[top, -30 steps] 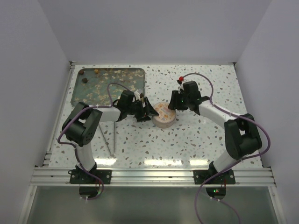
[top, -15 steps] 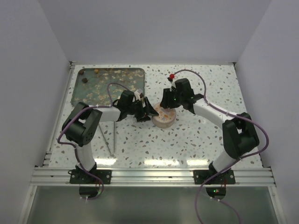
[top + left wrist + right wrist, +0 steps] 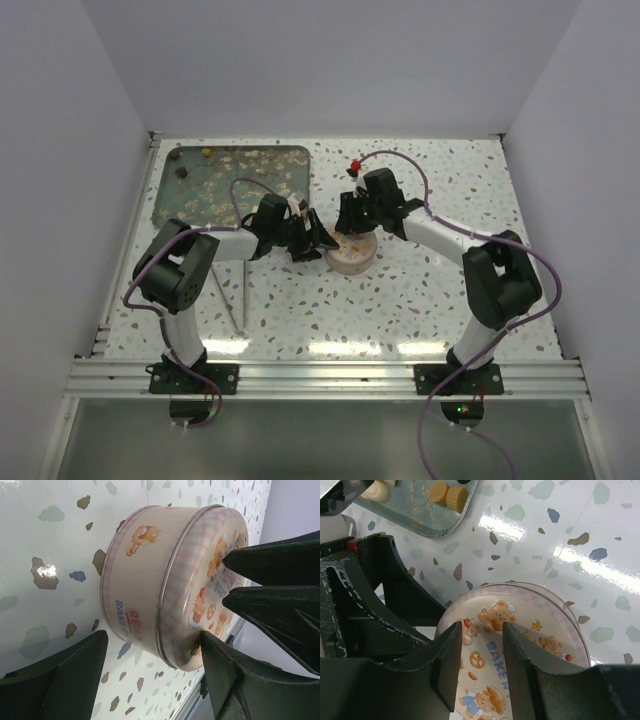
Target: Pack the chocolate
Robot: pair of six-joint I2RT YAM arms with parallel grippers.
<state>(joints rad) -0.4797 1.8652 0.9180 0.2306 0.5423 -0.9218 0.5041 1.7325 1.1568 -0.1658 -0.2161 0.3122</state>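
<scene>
The round tin [image 3: 350,252] with its bear-print lid on stands mid-table; it also shows in the left wrist view [image 3: 165,585] and the right wrist view [image 3: 520,645]. The chocolate [image 3: 240,170], pale and dark lumps, lies on the green glass tray [image 3: 175,205]; two tan pieces [image 3: 448,494] show at the tray's corner. My left gripper [image 3: 318,242] [image 3: 152,645] is open at the tin's left side, one finger [image 3: 225,675] touching the lid's rim, the other apart. My right gripper [image 3: 350,222] [image 3: 482,630] hovers just over the lid, fingers a little apart, empty.
Thin metal tongs lie in front of the left arm. White walls close in the table on three sides. The left gripper's black body [image 3: 365,600] sits close beside the right gripper's fingers.
My right gripper has swung left from behind and right of the tin to over its lid. The left arm and the tin have not moved.
</scene>
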